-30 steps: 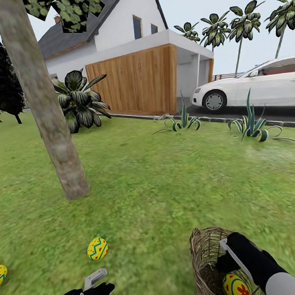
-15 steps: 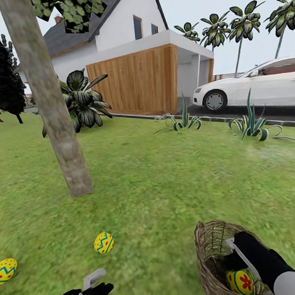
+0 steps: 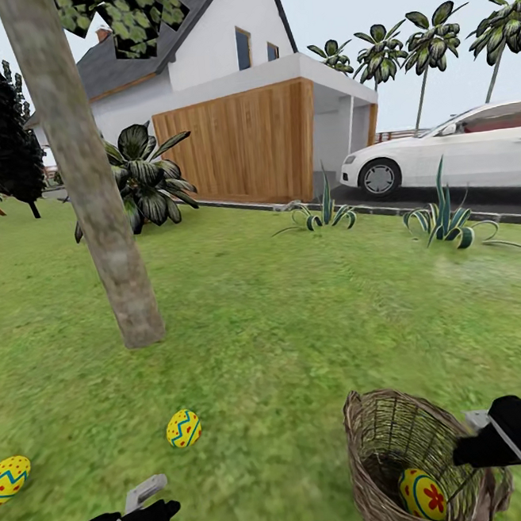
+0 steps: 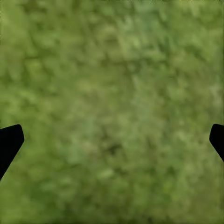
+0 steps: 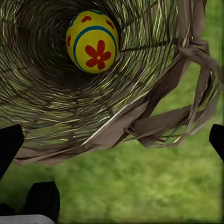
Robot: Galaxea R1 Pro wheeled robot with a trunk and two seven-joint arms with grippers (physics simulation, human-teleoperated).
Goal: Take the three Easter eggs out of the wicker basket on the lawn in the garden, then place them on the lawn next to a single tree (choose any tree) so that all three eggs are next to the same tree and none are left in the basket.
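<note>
Two eggs lie on the lawn [image 3: 283, 330] near the tree [image 3: 94, 189]: one [image 3: 10, 477] far left, one [image 3: 183, 428] ahead of the left gripper [image 4: 112, 140], fingers spread. The third egg [image 5: 92, 41] sits inside the basket [image 3: 373, 441], beside the right gripper [image 5: 112, 142], also spread and empty.

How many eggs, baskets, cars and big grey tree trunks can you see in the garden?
Easter eggs: 3, two on the lawn and one in the basket
Wicker basket: 1
White car: 1
Grey tree trunk: 1
Total: 6
</note>
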